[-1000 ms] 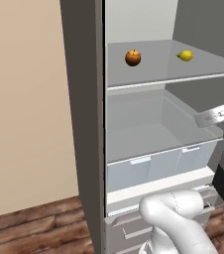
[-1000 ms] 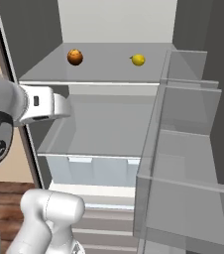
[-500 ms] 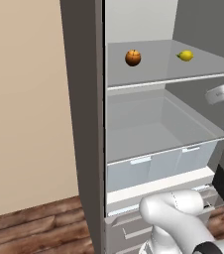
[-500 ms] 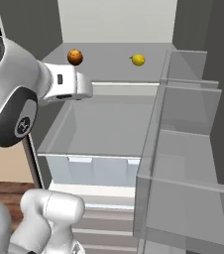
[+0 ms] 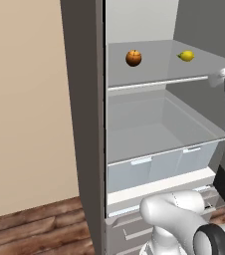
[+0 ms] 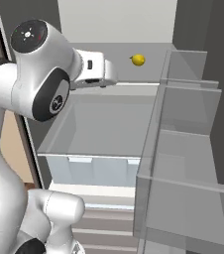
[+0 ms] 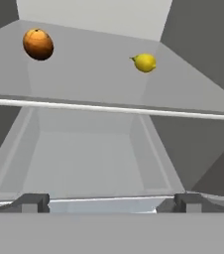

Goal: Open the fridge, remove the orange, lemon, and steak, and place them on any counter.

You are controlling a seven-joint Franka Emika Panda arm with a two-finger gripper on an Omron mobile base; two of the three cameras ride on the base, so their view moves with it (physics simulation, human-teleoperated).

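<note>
The fridge [image 5: 84, 124] stands open, its pale grey inside facing me. On its upper shelf [image 7: 109, 106] lie the orange [image 7: 38, 43] at the left and the lemon [image 7: 144, 63] at the right, both well behind the shelf's front rail. My gripper [image 7: 110, 203] is open and holds nothing; it sits just in front of the shelf edge, pointing in at the two fruits. From the left base view the orange [image 5: 133, 58] and lemon [image 5: 186, 56] sit apart on the shelf. My white hand [image 6: 96, 69] covers the orange in the right base view; the lemon [image 6: 139, 60] shows beside it. The steak and the counter are out of view.
Below the shelf is a clear crisper drawer [image 5: 154, 164]. The open fridge door with its clear bins [image 6: 183, 149] stands close on the right. A beige wall [image 5: 30, 109] and a wooden floor [image 5: 30, 234] lie left of the fridge.
My hand has risen from drawer height to shelf height and moved in toward the fruits. The jaws have stayed open. Orange and lemon have not moved.
</note>
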